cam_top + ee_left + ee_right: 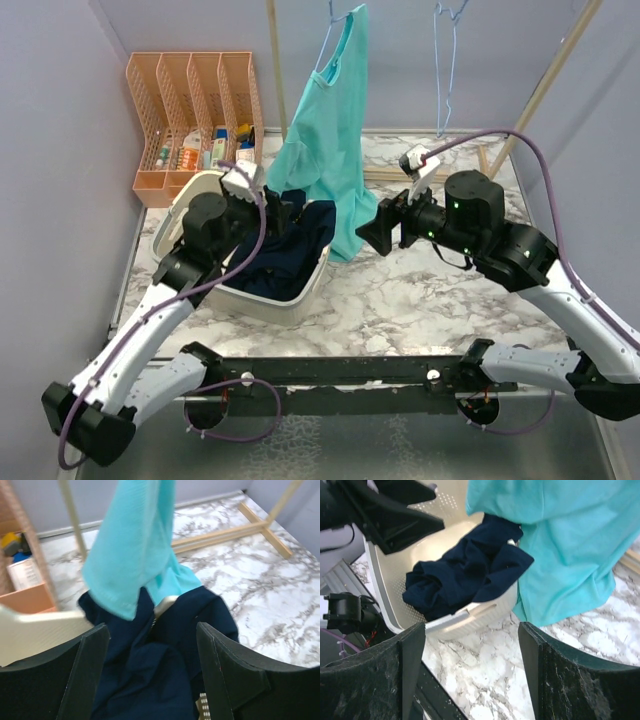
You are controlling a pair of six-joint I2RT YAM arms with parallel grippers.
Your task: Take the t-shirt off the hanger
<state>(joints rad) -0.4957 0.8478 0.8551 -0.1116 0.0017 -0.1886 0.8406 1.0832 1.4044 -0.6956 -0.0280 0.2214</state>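
- reaching for the t-shirt (pixel 330 150) was, as i judged it, the step in hand. it hung from the blue hanger (pixel 337 22) up on the rack, and its lower part trailed down to the rim of the basket (pixel 190 196).
- to do it well, i reckoned i should take the cloth high, near a shoulder or the collar. that way the pull would slide it off the hanger's arm rather than just stretch the hem.
- i also meant to keep clear of the navy garment (pixel 283 262) heaped in the basket, so i wouldn't pinch it by mistake.
- my left gripper (pixel 152 637) was spread wide and empty. it hovered over the navy garment, with the teal hem just beyond its fingers.
- my right gripper (pixel 470 630) was spread wide too and held nothing. it faced the shirt's lower side, near it but not touching.
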